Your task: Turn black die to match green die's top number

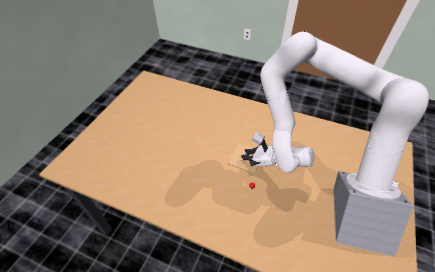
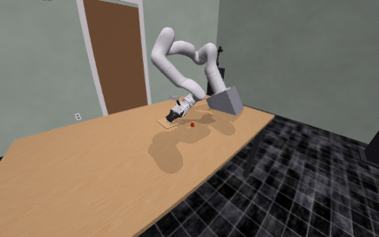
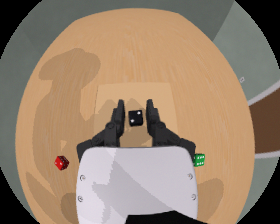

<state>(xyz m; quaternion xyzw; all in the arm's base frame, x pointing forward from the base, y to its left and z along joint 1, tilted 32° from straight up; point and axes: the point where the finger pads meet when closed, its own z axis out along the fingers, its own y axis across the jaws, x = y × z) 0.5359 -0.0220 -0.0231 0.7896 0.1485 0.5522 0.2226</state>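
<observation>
The black die (image 3: 135, 118) sits between the fingers over the mat (image 1: 234, 156) (image 2: 165, 125) (image 3: 106, 92), a pale thin square. The die's face toward the wrist camera shows two white pips; its other faces are hard to see. My gripper (image 1: 245, 157) (image 2: 169, 118) (image 3: 135, 106) is tilted and low over the mat, open, with a gap on each side of the die. The green die (image 3: 199, 160) shows several white pips in the wrist view, right of the gripper body and partly cut off by it; its top number is unclear. The top and exterior views hide the black and green dice.
A red die (image 1: 252, 185) (image 2: 192, 125) (image 3: 61, 162) lies on the table (image 1: 126, 125) off the mat, left of the gripper body in the wrist view. The arm's base (image 1: 373, 215) (image 2: 227, 102) stands at one end of the table.
</observation>
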